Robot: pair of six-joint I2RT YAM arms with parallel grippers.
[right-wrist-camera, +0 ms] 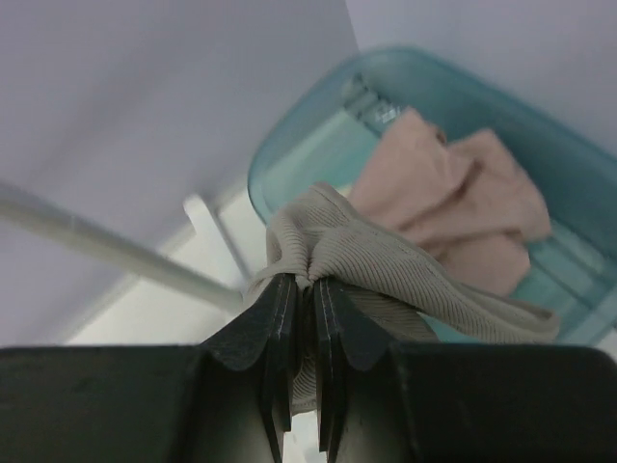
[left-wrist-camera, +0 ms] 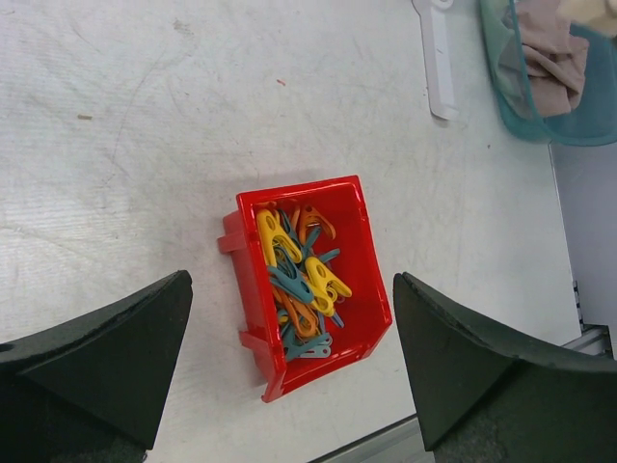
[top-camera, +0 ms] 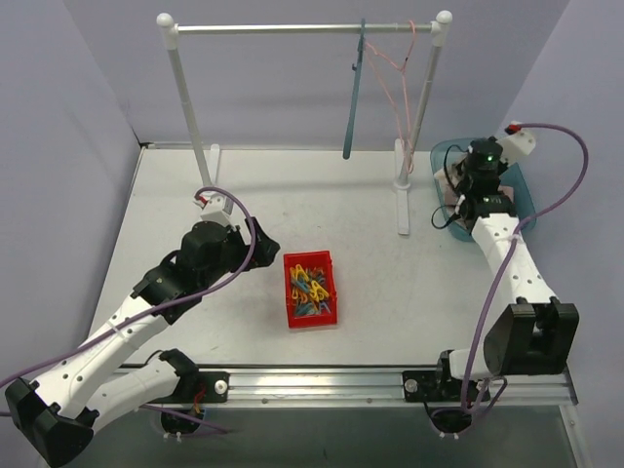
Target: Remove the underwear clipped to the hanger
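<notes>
The right pincer (right-wrist-camera: pixel 299 299) is clenched on a fold of the beige ribbed underwear (right-wrist-camera: pixel 371 260), the two fingers pressed tight together with cloth bunched between them. It holds the garment over the teal basket (right-wrist-camera: pixel 424 66) at the far right of the table (top-camera: pixel 195 195). The cloth trails from the fingers toward the basket's rim. A pink garment (right-wrist-camera: pixel 472 198) lies crumpled inside the basket, just beyond the underwear. The pink wire hanger (top-camera: pixel 395 63) hangs from the right end of the rack's rail (top-camera: pixel 283 28), well apart from the underwear, with a blue strip (top-camera: pixel 353 97) dangling just to its left.

The left pincer (left-wrist-camera: pixel 289 328) is released, its fingers (left-wrist-camera: pixel 116 357) spread wide and holding nothing. It hovers to the left of the red bin (left-wrist-camera: pixel 371 251) near the middle of the table. The bin holds a heap of yellow, orange and teal clips (left-wrist-camera: pixel 301 285).
</notes>
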